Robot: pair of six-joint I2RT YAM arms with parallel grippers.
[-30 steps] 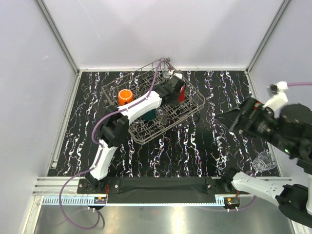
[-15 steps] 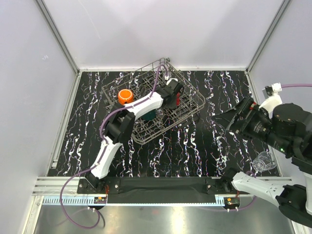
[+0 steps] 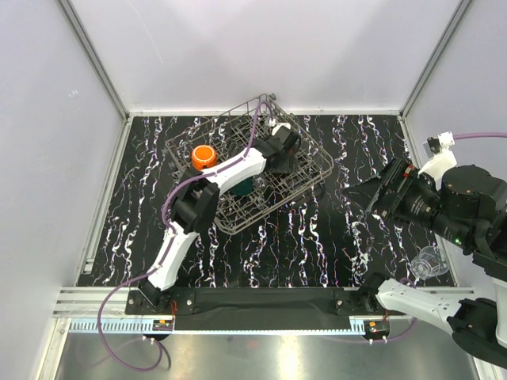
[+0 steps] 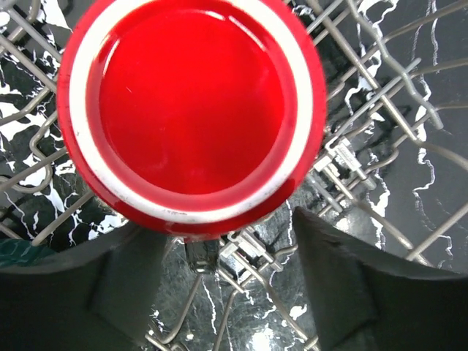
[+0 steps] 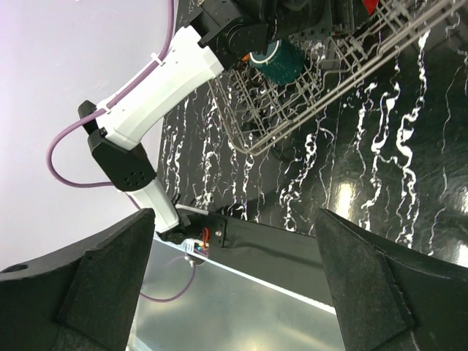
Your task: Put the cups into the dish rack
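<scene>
Black, white-veined table [image 3: 317, 237] with wire dish rack [image 3: 313, 174] at centre-left, clear cup [image 3: 426, 261] near the right edge.

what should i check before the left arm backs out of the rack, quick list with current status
1. Left tool open: ok, fingers spread wide.
2. Red cup free of the fingers: cannot tell, its edge sits close to one finger.
3. Red cup inside the dish rack: ok, wires show all around it.
4. Orange cup and teal cup in the rack: ok.
5. Right tool open and empty: ok.
6. All cups loaded: not ok, a clear cup sits on the table near its right edge.
</scene>
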